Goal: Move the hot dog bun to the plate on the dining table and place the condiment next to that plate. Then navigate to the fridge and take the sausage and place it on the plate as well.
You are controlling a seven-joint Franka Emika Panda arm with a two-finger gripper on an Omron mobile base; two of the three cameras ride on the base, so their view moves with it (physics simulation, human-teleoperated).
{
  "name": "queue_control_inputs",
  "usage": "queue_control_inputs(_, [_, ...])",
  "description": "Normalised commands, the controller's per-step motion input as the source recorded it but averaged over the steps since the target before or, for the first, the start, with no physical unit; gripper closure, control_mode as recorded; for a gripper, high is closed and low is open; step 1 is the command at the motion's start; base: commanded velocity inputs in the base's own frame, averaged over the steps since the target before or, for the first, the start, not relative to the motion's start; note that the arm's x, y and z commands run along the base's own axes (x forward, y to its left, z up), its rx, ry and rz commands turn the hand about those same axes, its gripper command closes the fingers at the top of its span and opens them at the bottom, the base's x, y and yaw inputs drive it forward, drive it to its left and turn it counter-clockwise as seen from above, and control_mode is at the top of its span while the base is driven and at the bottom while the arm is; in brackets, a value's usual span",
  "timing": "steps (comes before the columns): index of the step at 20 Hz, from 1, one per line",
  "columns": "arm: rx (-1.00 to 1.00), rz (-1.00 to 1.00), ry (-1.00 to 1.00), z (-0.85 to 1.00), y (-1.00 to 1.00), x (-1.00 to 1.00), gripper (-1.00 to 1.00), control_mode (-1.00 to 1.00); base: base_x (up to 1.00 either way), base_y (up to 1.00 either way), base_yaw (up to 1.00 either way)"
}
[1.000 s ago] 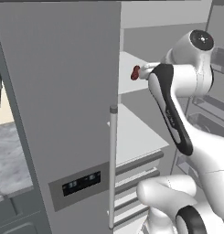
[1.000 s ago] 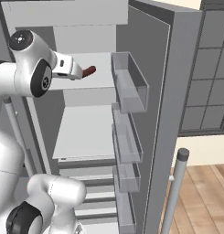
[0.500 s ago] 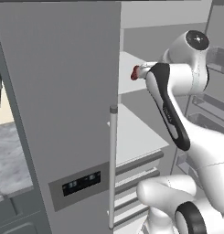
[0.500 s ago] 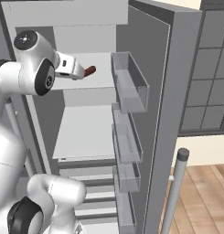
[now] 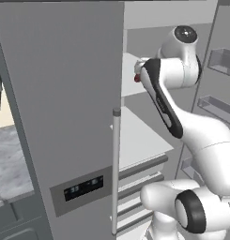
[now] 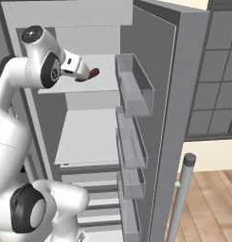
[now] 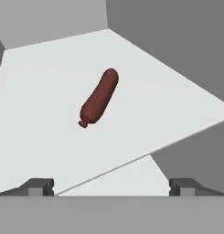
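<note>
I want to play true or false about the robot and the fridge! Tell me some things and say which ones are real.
1. The sausage lies on a white fridge shelf. True.
2. The gripper is squeezing the sausage. False: its jaws are open and the sausage lies apart from them, ahead on the shelf.
3. The fridge door is shut. False: it stands open, showing its door bins.
4. The sausage is dark red. True.
5. Two sausages lie on the shelf. False: only one does.
</note>
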Motion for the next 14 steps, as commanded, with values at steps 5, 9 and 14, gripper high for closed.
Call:
queue_control_inputs(5, [0.03,-0.05,0.00,0.00,0.01,0.29,-1.00,-1.00,0.00,0.00,0.00])
queue_control_inputs(9, [0.03,0.00,0.02,-0.07,0.00,0.32,-1.00,-1.00,0.00,0.00,0.00])
queue_control_inputs(14, [0.02,0.00,0.04,-0.15,0.00,0.34,-1.00,-1.00,0.00,0.00,0.00])
